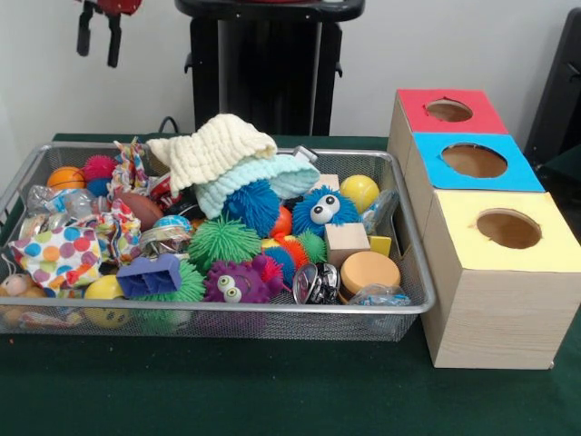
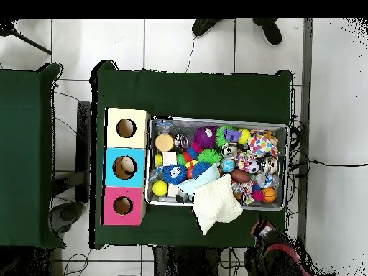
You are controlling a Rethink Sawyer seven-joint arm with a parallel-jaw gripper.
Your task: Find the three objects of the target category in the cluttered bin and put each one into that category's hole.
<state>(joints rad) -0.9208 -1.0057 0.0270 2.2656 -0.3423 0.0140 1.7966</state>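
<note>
The red and black gripper hangs at 11 o'clock in the front view, drawn up well above the table and clear of everything; 2 dark fingers point down with a gap between them, parted and holding nothing. Below it the silver wire-mesh bin sits on the dark green tablecloth, heaped with toys. A cream knitted cloth lies on top of the pile toward 12 o'clock, overlapping a pale teal knitted cloth beneath it. Near the middle is a blue fuzzy ball with 2 googly eyes, with a yellow smooth ball just beside it at 2 o'clock. A green spiky rubber ball sits centrally, and a purple spiky creature with eyes rests toward 6 o'clock against the front wall. A plain wooden cube and a tan round wooden disc lie at 4 o'clock within the bin. A small orange basketball sits at 10 o'clock, and a polka-dot fabric bundle at 8 o'clock. To the bin's 3 o'clock side stand 3 wooden boxes in a row, each with 1 round hole: the yellow-topped box nearest, the blue-topped box behind it, the red-topped box farthest.
</note>
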